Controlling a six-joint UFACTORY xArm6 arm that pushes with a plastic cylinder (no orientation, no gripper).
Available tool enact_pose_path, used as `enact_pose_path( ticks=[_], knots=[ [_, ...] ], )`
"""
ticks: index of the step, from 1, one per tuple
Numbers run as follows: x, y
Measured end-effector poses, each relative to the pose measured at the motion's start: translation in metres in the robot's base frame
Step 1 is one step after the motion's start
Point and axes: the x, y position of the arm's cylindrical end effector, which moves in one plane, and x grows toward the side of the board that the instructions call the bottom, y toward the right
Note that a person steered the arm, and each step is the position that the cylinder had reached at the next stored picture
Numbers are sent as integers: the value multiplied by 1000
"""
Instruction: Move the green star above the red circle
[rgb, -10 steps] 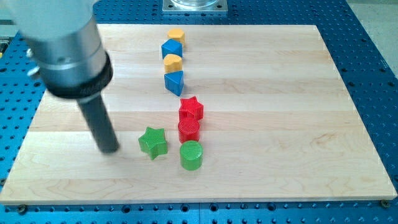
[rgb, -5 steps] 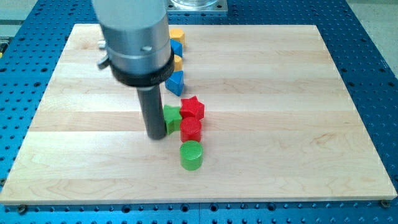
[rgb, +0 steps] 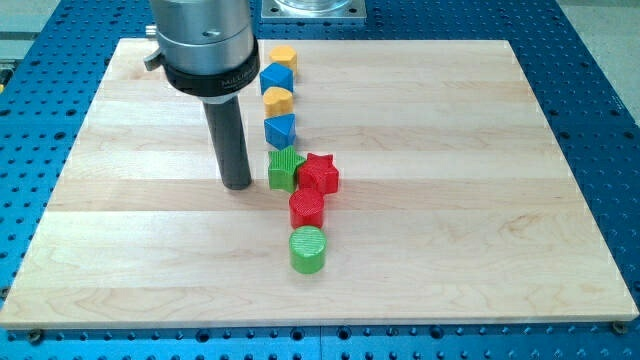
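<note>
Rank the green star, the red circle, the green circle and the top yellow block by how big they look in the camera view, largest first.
1. Green circle, nearest the view's bottom, so nearness may inflate it.
2. Green star and red circle: too alike to rank.
3. Top yellow block, farthest up the view, so likely shrunk by distance.

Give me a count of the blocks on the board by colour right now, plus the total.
Yellow: 2 (yellow block, second yellow block)
Blue: 2 (blue block, second blue block)
Green: 2 (green star, green cylinder)
Red: 2 (red star, red circle)
Total: 8
</note>
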Motion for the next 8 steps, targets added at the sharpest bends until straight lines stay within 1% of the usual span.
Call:
enact_pose_path(
  ticks=[1,2,5,7,8],
  knots=[
    [0,13],
    [3,39],
    [5,51],
    [5,51],
    [12,49]
  ],
)
